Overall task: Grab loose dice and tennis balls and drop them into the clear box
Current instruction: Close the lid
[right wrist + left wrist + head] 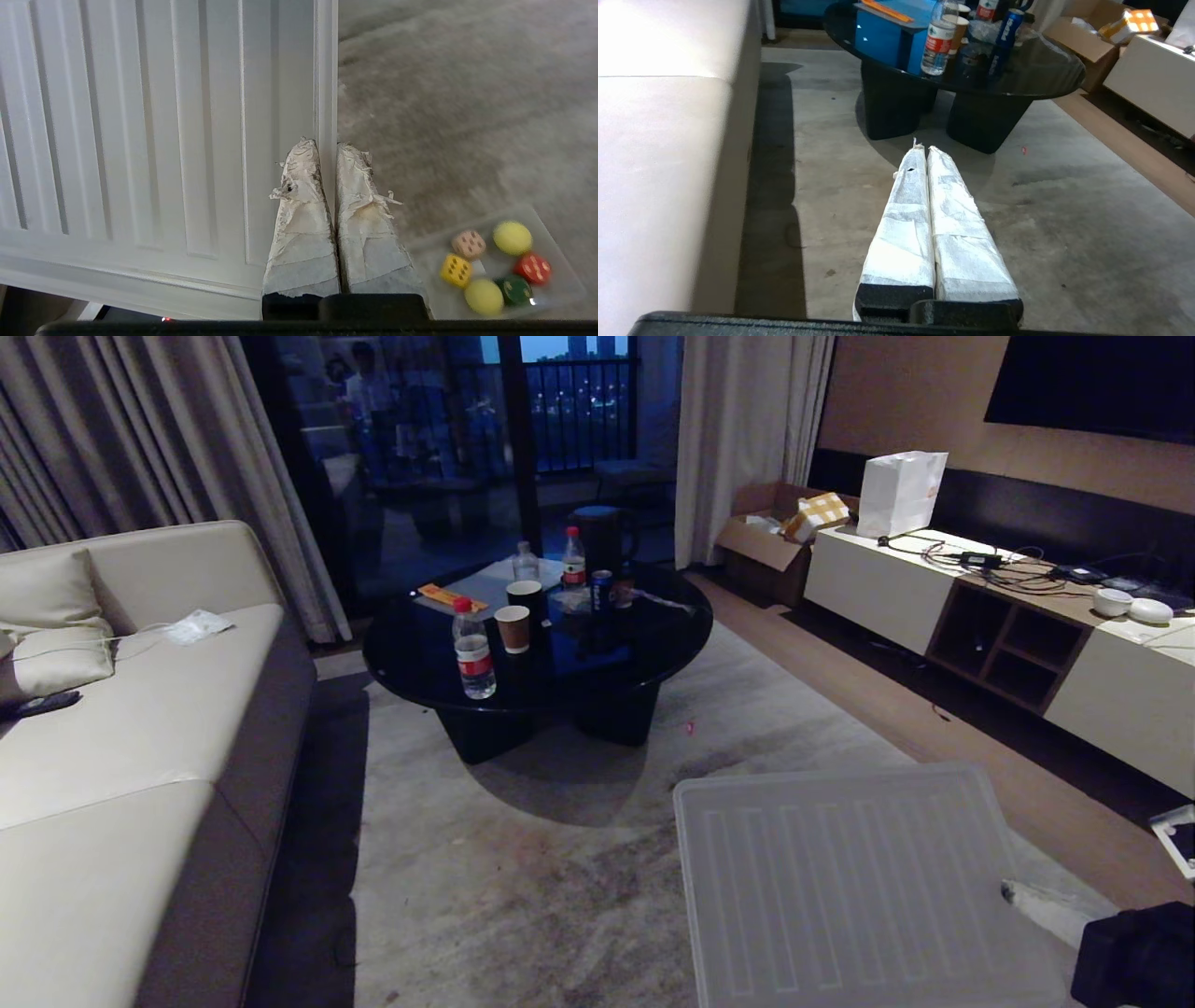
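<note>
The clear box (560, 291), a shallow translucent tray, sits on the carpet in the right wrist view. In it lie several dice, among them a red one (532, 268) and a beige one (468, 244), and two yellow-green tennis balls (512, 237) (483, 296). My right gripper (327, 144) is shut on the edge of a big ribbed whitish plastic lid (140, 140) beside the box. Only its taped tip (1013, 893) shows at the lower right of the head view. My left gripper (927, 148) is shut and empty above the carpet, pointing at the coffee table.
The ribbed lid (840, 887) fills the lower right of the carpet. A round black coffee table (644, 644) with bottles and cups stands ahead. A beige sofa (140, 728) runs along the left, a low cabinet (1102, 681) along the right. A cardboard box (766, 546) sits by the curtain.
</note>
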